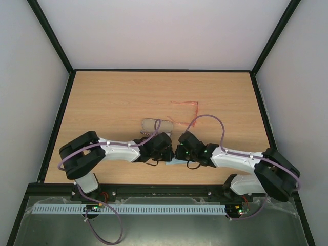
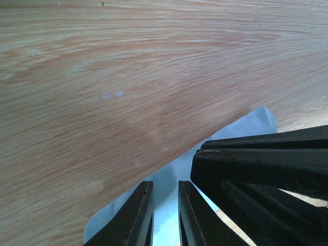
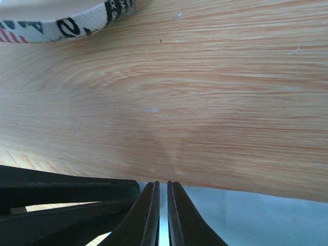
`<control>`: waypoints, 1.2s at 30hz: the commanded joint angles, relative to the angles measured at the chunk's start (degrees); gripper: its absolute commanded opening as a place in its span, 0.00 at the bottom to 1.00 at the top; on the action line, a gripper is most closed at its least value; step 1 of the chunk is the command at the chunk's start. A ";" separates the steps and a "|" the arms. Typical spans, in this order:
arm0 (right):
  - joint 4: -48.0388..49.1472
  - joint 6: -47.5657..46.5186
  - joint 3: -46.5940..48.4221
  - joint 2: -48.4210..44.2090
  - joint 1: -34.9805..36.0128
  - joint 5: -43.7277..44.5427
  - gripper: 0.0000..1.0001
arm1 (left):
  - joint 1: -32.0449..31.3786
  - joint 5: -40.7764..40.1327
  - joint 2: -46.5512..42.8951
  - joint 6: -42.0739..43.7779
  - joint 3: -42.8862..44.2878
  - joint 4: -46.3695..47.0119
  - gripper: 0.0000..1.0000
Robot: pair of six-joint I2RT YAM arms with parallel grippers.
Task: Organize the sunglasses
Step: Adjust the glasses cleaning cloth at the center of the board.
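The sunglasses (image 1: 188, 106), a thin red wire frame, lie on the wooden table beyond both grippers, untouched. A light blue cloth (image 1: 173, 163) lies flat near the table's front, between the two grippers. My left gripper (image 1: 165, 149) stands over the cloth (image 2: 254, 122); in its wrist view the gripper (image 2: 165, 184) has a narrow gap between its jaws, with cloth showing through. My right gripper (image 1: 180, 150) is at the cloth's edge (image 3: 256, 215); in its wrist view the gripper (image 3: 163, 184) has its jaws almost together on a thin strip of cloth.
The oblong flag-patterned case (image 1: 155, 124) lies just behind the left gripper and shows at the top left of the right wrist view (image 3: 56, 23). The two grippers are nearly touching. Black frame rails border the table (image 1: 102, 102).
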 commanded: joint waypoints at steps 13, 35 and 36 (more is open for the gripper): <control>6.67 -0.33 -4.45 3.62 -1.28 -0.80 0.07 | 0.50 0.22 1.95 -0.78 -0.91 2.80 0.14; 2.00 -2.46 -5.70 -4.05 -5.22 0.29 0.09 | 1.01 -2.70 -2.63 -0.20 -2.83 -0.92 0.15; 2.50 -2.47 -6.23 -3.64 -5.34 0.11 0.09 | 1.07 -2.81 -2.46 -0.26 -3.12 -0.79 0.16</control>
